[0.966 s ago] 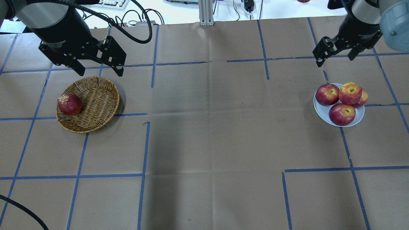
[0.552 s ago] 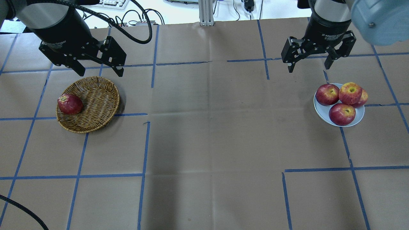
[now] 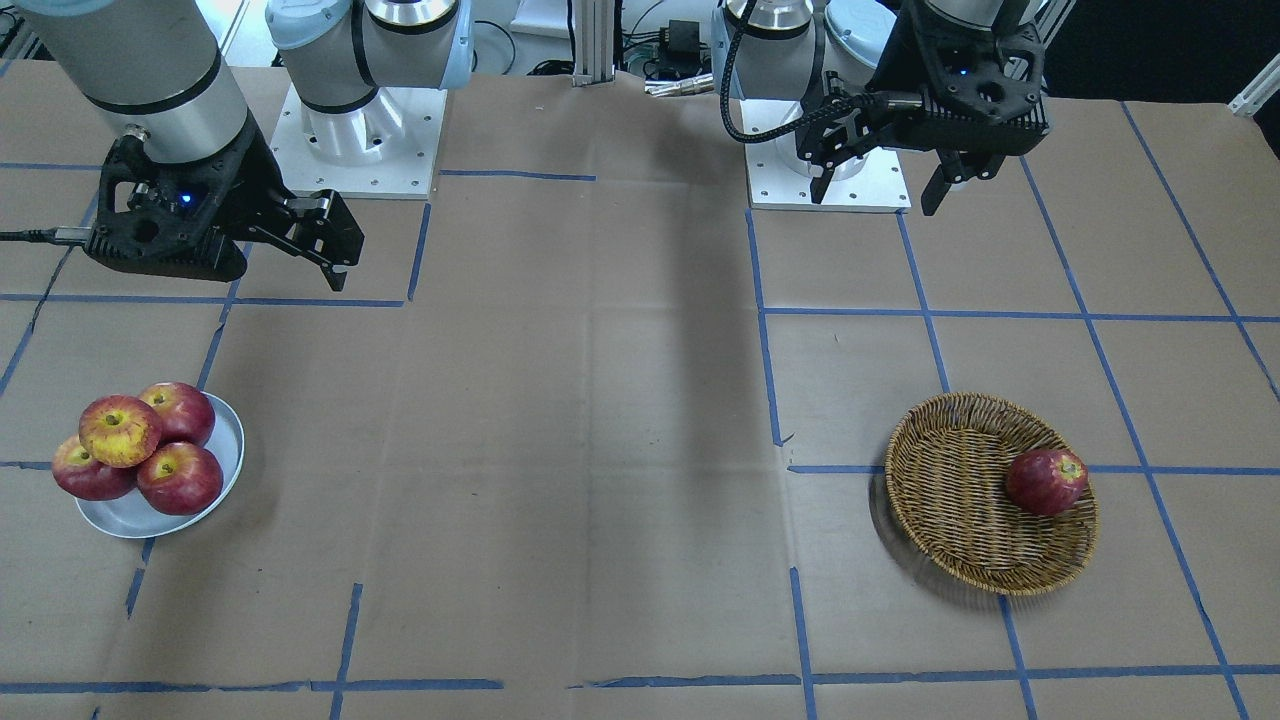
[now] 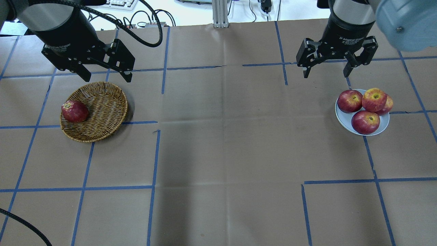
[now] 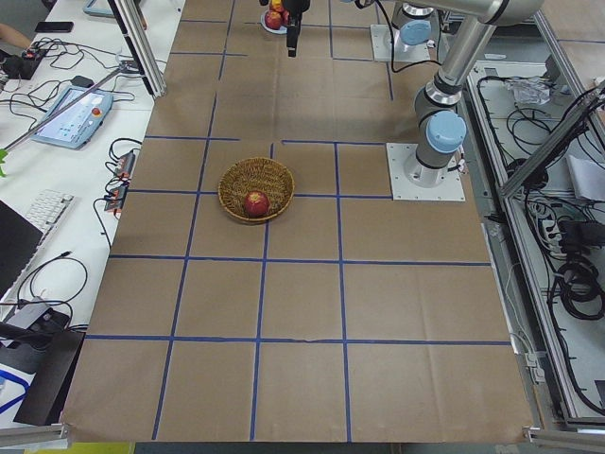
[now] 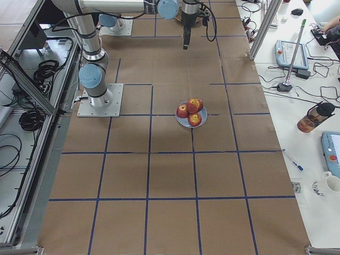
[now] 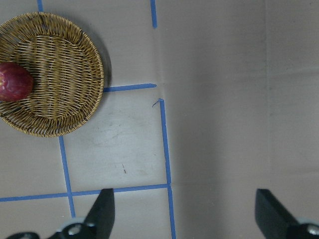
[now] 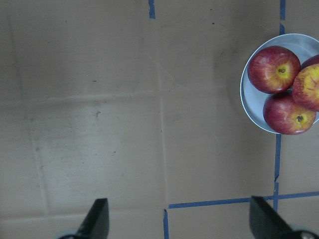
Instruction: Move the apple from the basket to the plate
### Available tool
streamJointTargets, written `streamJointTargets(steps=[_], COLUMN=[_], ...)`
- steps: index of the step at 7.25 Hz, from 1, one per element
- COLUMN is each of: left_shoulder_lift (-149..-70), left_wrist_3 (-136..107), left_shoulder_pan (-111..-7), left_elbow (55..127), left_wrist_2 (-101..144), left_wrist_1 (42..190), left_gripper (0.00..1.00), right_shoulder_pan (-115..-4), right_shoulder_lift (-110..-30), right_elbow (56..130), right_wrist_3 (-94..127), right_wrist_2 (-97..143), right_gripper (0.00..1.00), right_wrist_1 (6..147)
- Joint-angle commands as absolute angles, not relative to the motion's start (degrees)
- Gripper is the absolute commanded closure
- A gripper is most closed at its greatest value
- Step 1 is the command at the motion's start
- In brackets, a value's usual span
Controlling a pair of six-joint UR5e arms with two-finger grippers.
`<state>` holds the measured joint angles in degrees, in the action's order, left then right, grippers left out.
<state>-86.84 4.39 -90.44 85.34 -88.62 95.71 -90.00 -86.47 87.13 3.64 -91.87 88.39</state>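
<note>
The yellow-streaked apple (image 4: 374,99) sits atop three red apples (image 4: 365,122) on the glossy round plate (image 4: 342,118), largely hiding the far one. The left gripper (image 4: 104,76) and right gripper (image 4: 325,75) hang spread, empty. A dark apple (image 4: 74,111) lies in the woven basket (image 4: 106,102).

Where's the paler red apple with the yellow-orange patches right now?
The paler apple sits at the overhead view's right, on the small round grey-white plate, pressed among three darker red apples.
</note>
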Motion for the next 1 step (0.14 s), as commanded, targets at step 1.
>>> streamJointTargets(steps=[1], left_shoulder_lift=[-86.8], left_wrist_3=[4.4], left_shoulder_pan=[-90.4], left_elbow=[85.3], left_wrist_2=[-88.7], left_wrist_1=[95.7], left_gripper=[0.01], right_shoulder_pan=[-89.9], right_shoulder_lift=[-86.5], right_elbow=[87.1], right_wrist_3=[3.7], right_wrist_2=[-91.8], right_gripper=[0.00], right_wrist_1=[88.4])
